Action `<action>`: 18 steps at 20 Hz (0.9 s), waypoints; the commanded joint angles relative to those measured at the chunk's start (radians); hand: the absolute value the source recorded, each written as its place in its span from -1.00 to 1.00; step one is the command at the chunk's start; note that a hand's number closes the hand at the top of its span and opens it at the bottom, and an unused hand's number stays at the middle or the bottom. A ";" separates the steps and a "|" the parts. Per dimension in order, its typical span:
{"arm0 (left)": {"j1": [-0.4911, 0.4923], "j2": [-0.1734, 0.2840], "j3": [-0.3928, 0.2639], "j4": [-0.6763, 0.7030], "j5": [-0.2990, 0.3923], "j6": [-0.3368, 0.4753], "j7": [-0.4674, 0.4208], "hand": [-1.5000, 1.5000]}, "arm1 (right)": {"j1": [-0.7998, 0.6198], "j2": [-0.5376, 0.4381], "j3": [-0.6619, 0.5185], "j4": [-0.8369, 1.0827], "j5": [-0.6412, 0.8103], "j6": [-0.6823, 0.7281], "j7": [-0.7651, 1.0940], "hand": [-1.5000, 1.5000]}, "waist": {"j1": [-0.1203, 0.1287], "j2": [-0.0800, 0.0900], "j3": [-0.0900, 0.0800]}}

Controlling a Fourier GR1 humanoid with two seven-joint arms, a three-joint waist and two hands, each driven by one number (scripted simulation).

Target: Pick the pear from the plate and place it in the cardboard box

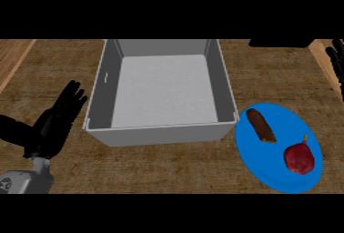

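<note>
Pear (299, 158) lies on blue plate (279, 177), right of box (161, 132). Red, long way up-down, stem pointing up. Left hand (53, 123) open, fingers straight. Right hand (334, 57) at edge, fingers unclear.

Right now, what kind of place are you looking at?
Probably a kitchen counter: a wood-grain top, a blue plate holding a red pear and a brown item, beside a grey box.
</note>
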 commanded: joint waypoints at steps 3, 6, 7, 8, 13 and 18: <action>0.047 0.072 0.019 0.022 -0.126 0.048 -0.056 0.00 | 0.034 0.062 -0.225 0.009 -0.076 -0.127 -0.129 -1.00 | -0.020 0.025 0.034; 0.090 0.136 0.019 0.050 -0.254 0.128 -0.079 0.00 | 0.048 0.159 -0.401 0.028 -0.166 -0.250 -0.212 -1.00 | -0.047 0.018 0.043; 0.075 0.120 0.029 0.034 -0.195 0.097 -0.062 0.00 | 0.251 -0.080 -0.249 0.218 0.151 -0.221 -0.017 -1.00 | -0.063 0.086 0.019; 0.092 0.111 -0.002 0.036 -0.238 0.119 -0.066 0.00 | 0.235 0.016 -0.317 0.238 0.138 -0.356 -0.052 1.00 | -0.040 0.055 0.031; 0.153 0.075 -0.065 -0.002 -0.326 0.188 -0.072 0.00 | 0.245 0.365 -0.506 0.175 -0.099 -0.485 -0.322 -1.00 | -0.018 0.025 0.035; 0.103 0.036 -0.078 0.001 -0.363 0.190 -0.028 0.00 | 0.376 0.278 -0.425 0.218 -0.012 -0.322 -0.331 -1.00 | -0.002 0.031 0.030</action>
